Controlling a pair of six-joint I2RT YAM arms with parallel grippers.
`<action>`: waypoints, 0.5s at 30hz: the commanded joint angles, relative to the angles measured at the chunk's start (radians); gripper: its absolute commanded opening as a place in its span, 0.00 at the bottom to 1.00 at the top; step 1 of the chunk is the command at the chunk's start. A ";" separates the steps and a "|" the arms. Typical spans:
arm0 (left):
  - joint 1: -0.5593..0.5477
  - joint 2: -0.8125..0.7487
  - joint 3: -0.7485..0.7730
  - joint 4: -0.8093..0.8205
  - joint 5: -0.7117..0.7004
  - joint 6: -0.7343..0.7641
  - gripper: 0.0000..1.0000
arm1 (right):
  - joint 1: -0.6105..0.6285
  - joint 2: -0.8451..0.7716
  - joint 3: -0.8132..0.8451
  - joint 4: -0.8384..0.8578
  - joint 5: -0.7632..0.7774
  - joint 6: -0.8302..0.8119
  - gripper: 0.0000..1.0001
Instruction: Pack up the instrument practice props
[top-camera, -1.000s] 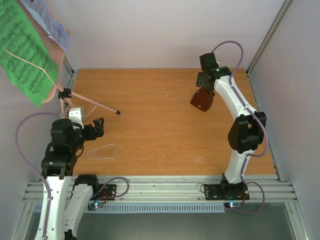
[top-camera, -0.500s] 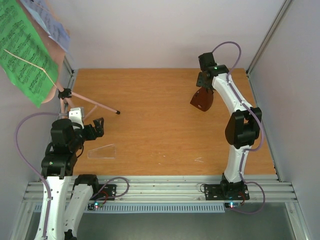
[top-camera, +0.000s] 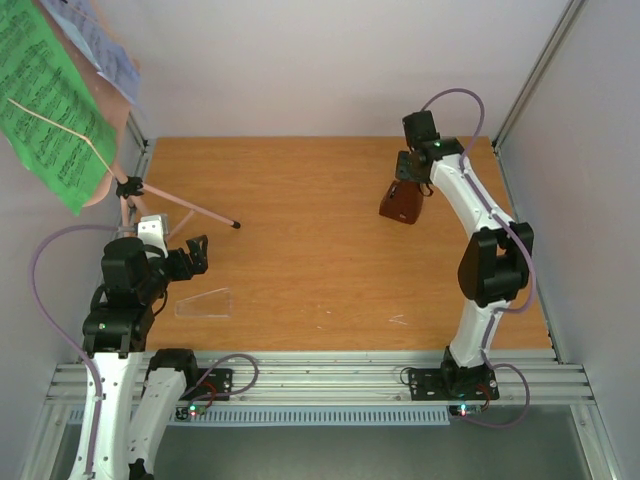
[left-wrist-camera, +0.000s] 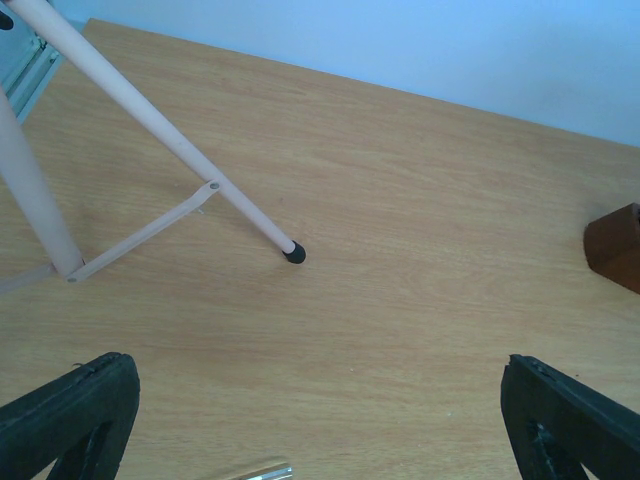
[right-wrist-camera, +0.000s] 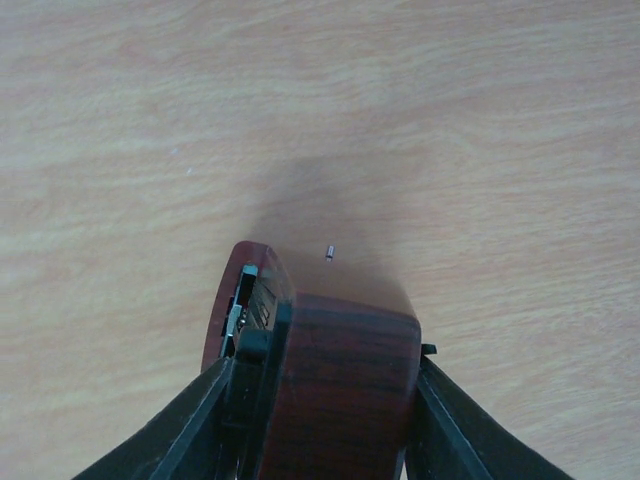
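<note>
The right gripper is pinching the metronome - in the right wrist view its two dark fingers press against the reddish-brown body from either side. The metronome hangs tilted under the wrist over the far right part of the table, not far from the far edge. Whether its base touches the wood cannot be told.

The music stand is at the far left corner, with one pink leg reaching out over the wood and ending in a black foot. A green sheet and a white sheet rest on its top, up against the left wall.

The left gripper is spread wide with nothing between its fingers - it is held high near the left edge, just this side of the stand's legs. A clear cover lies flat on the table near it, toward the near left corner and well apart from the metronome.
</note>
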 joint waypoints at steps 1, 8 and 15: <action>-0.004 0.004 -0.013 0.048 0.014 0.013 0.99 | 0.005 -0.170 -0.129 0.106 -0.183 -0.160 0.37; -0.004 0.009 -0.012 0.048 0.017 0.014 0.99 | 0.088 -0.388 -0.354 0.224 -0.407 -0.329 0.37; -0.004 0.015 -0.012 0.049 0.045 0.015 0.99 | 0.240 -0.514 -0.482 0.237 -0.465 -0.423 0.37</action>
